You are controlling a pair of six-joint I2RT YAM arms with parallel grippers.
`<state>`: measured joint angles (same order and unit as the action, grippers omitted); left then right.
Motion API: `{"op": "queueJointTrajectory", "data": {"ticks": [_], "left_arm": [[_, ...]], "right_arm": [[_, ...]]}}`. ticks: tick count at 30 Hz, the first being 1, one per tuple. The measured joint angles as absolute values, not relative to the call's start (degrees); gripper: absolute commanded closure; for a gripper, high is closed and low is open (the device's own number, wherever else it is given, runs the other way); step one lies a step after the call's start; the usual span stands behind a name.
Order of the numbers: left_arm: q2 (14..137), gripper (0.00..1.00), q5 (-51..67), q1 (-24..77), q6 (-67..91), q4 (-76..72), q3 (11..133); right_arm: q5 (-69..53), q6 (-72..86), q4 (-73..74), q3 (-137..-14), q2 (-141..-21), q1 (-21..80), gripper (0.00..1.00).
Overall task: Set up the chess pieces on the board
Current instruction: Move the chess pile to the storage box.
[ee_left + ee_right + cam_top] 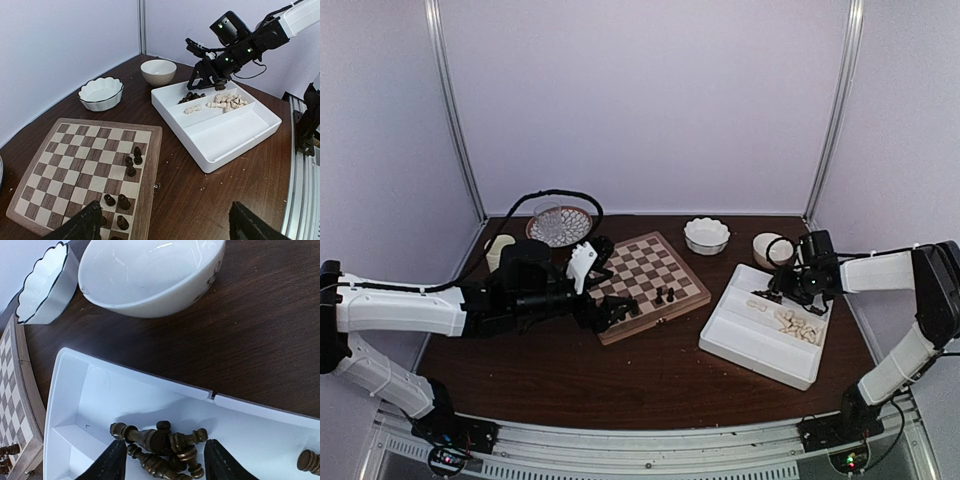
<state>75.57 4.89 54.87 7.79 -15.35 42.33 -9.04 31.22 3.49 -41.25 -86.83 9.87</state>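
R gripper (165, 465) jaws part open, straddling dark pieces (160, 442) piled in tray (65, 405) corner compartment, none clamped. L gripper (165, 232) wide open, empty, over board (75, 150) near edge; few dark ones stand there.

board (75, 160): cream-brown checkered, flat | dark chess pieces (130, 166): several upright on board, others heaped lying in white tray (220, 159) | pale chess pieces (226, 101): lying in tray
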Motion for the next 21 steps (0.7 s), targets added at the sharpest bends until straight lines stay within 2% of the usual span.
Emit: {"op": "queueJointTrajectory", "data": {"ticks": [6, 12, 21], "left_arm": [[75.57, 0.12, 4.86, 54.87, 7.79, -15.33, 42.33], [75.55, 0.12, 4.67, 54.87, 7.79, -15.22, 42.33], [75.55, 0.12, 4.21, 54.87, 7.79, -14.96, 42.33]], "right_arm": [[-11.75, 31.7, 3.75, -41.28, -87.18, 7.84, 0.42], [-18.24, 32.62, 3.36, -41.32, -90.15, 6.79, 0.46], [-24.95, 33.34, 1.02, -42.0, -92.6, 5.8, 0.65]]}}
